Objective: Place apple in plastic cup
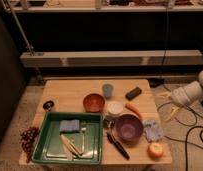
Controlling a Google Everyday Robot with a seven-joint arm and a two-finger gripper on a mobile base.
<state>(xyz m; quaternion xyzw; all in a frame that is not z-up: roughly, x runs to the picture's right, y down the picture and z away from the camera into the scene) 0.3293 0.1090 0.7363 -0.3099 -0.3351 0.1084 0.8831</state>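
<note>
Pickup seems unstarted: the gripper (169, 104), spread and empty at the table's (65, 92) 3 o'clock, must still reach the apple (155, 150) at 5 o'clock.

I work in what looks like a robotics lab or test bay, not a home: a lone wooden table (70, 90) stands on a speckled floor (10, 150) before bare metal racking (110, 58). Loose cables (187, 132) trail across the floor below my gripper (165, 96), which hangs just off the table's right edge.

Wooden table (65, 92) bearing tray (52, 143), apple (155, 150), plastic cup (108, 90)
</note>
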